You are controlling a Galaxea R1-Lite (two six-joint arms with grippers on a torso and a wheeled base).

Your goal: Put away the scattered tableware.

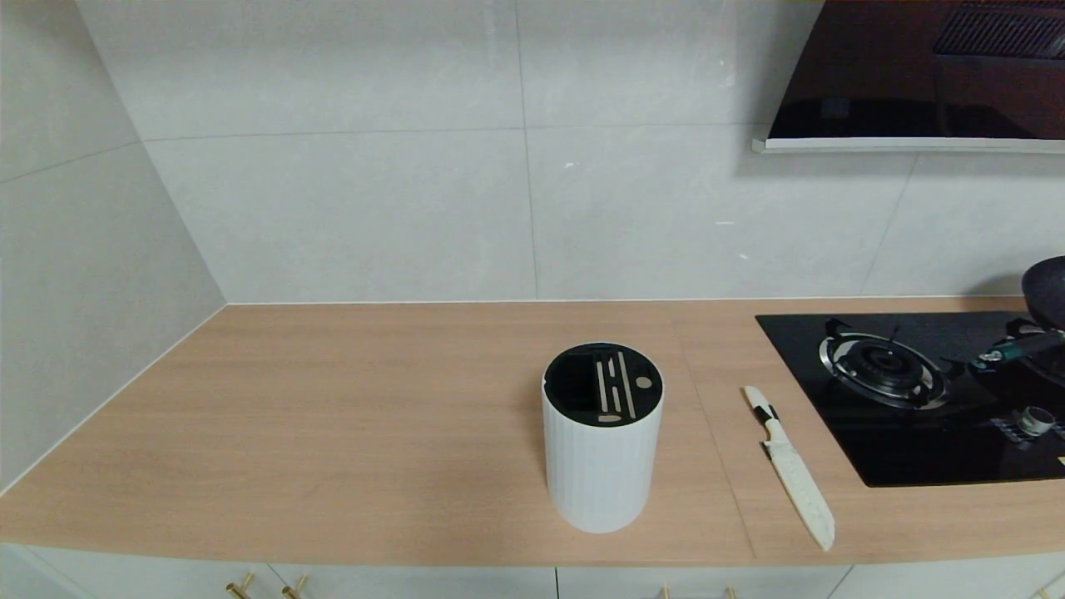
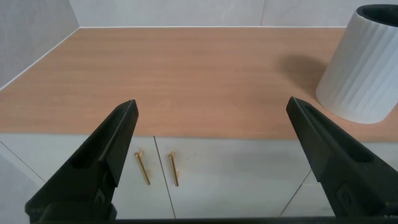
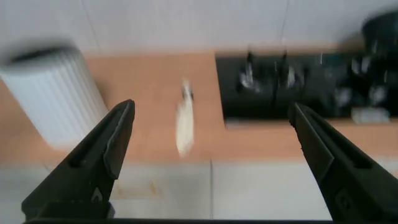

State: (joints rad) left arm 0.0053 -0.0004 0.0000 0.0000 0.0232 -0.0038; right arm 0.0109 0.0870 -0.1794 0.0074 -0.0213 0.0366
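Note:
A white knife (image 1: 790, 468) with a white handle lies on the wooden counter, between the white ribbed cutlery holder (image 1: 601, 453) and the hob, blade toward the counter's front edge. The holder stands upright, its black slotted top showing. In the left wrist view my left gripper (image 2: 211, 115) hangs open in front of the counter's front edge, with the holder (image 2: 364, 65) off to one side. My right gripper (image 3: 211, 115) is open too, in front of the counter, facing the knife (image 3: 184, 124) and the holder (image 3: 53, 93). Neither gripper holds anything.
A black gas hob (image 1: 923, 391) with a burner takes up the counter's right end; a dark pan (image 1: 1047, 291) sits at its far edge. A range hood (image 1: 915, 75) hangs above. Tiled walls close the back and left. Cabinet doors with brass handles (image 2: 158, 168) lie below the counter.

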